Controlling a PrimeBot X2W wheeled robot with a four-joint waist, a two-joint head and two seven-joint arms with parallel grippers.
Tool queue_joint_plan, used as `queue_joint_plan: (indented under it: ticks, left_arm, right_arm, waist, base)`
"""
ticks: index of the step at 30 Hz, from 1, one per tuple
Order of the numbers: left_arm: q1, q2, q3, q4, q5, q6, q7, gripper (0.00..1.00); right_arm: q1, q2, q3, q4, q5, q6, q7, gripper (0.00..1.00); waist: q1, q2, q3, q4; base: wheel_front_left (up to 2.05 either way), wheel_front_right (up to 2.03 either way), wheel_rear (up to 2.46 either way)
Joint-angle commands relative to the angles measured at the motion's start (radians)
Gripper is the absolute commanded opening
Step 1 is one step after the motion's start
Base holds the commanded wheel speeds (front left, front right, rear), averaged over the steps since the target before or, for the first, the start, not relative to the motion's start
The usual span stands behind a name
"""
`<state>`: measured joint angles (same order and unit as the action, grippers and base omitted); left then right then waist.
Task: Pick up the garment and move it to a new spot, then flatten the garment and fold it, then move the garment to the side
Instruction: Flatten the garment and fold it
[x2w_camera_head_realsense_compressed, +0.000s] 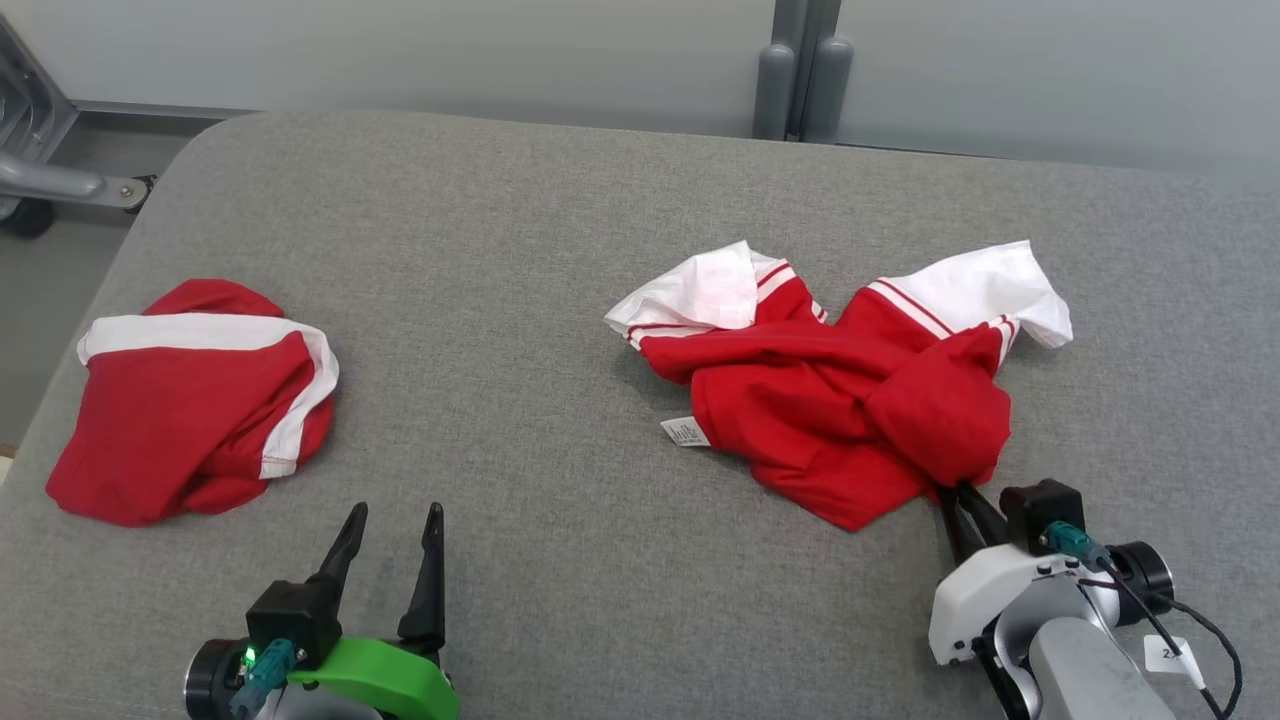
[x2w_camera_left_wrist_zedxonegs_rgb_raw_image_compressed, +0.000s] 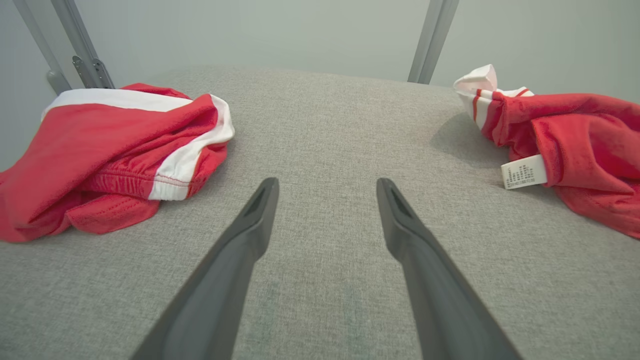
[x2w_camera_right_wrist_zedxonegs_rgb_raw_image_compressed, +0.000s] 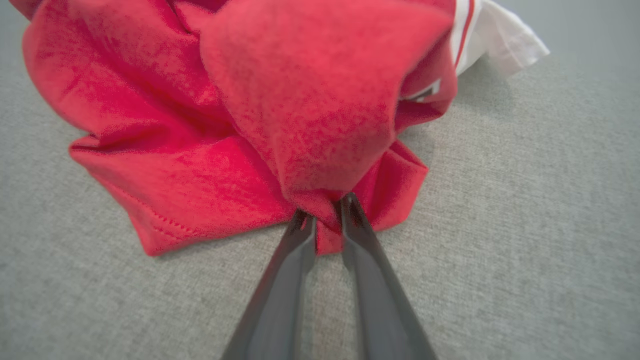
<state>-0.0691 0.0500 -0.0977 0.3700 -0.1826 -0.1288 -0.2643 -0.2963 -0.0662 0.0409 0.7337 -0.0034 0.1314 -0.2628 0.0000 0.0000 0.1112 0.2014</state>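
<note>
The garment (x2w_camera_head_realsense_compressed: 850, 400) is a crumpled red shirt with white sleeves, lying right of centre on the grey padded table (x2w_camera_head_realsense_compressed: 520, 250). My right gripper (x2w_camera_head_realsense_compressed: 960, 495) is at its near right hem, and in the right wrist view the gripper (x2w_camera_right_wrist_zedxonegs_rgb_raw_image_compressed: 326, 210) is shut on a pinch of the garment's (x2w_camera_right_wrist_zedxonegs_rgb_raw_image_compressed: 300, 100) red cloth. My left gripper (x2w_camera_head_realsense_compressed: 392, 515) stands open near the front edge, with nothing between its fingers. The left wrist view shows that gripper (x2w_camera_left_wrist_zedxonegs_rgb_raw_image_compressed: 327, 187) over bare table, with the garment (x2w_camera_left_wrist_zedxonegs_rgb_raw_image_compressed: 590, 140) and its white label far to the right.
A second red and white garment (x2w_camera_head_realsense_compressed: 190, 400) lies bunched at the table's left, also seen from the left wrist (x2w_camera_left_wrist_zedxonegs_rgb_raw_image_compressed: 110, 150). A grey post (x2w_camera_head_realsense_compressed: 800, 70) stands behind the table's far edge. A metal frame (x2w_camera_head_realsense_compressed: 40, 150) stands off the far left corner.
</note>
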Motion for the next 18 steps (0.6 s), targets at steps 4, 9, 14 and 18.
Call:
queue_joint_plan:
  ticks: [4,9,14,18]
  left_arm:
    - [-0.008,0.002,-0.005,-0.003,-0.004,-0.003,0.0,1.0]
    - [0.004,0.002,-0.015,-0.003,-0.014,-0.003,0.0,1.0]
    - [0.001,0.002,-0.026,0.003,-0.019,-0.003,0.0,1.0]
    - [-0.001,0.002,-0.048,0.01,-0.032,-0.003,0.0,1.0]
  right_arm:
    - [-0.01,0.007,0.022,-0.097,0.035,-0.001,-0.003,0.0]
    - [0.004,0.011,0.164,-0.286,0.126,-0.001,-0.003,0.0]
    - [-0.07,0.013,0.33,-0.475,0.249,-0.001,-0.003,0.0]
    - [-0.151,0.014,0.402,-0.592,0.344,-0.001,-0.003,0.0]
  waist:
    - [0.0,0.0,-0.005,-0.007]
    - [0.0,0.0,-0.023,-0.014]
    - [0.0,0.0,-0.04,-0.017]
    - [0.0,0.0,-0.054,-0.003]
  base:
    - [0.0,0.0,0.0]
    - [0.0,0.0,0.0]
    - [0.0,0.0,0.0]
    - [0.0,0.0,0.0]
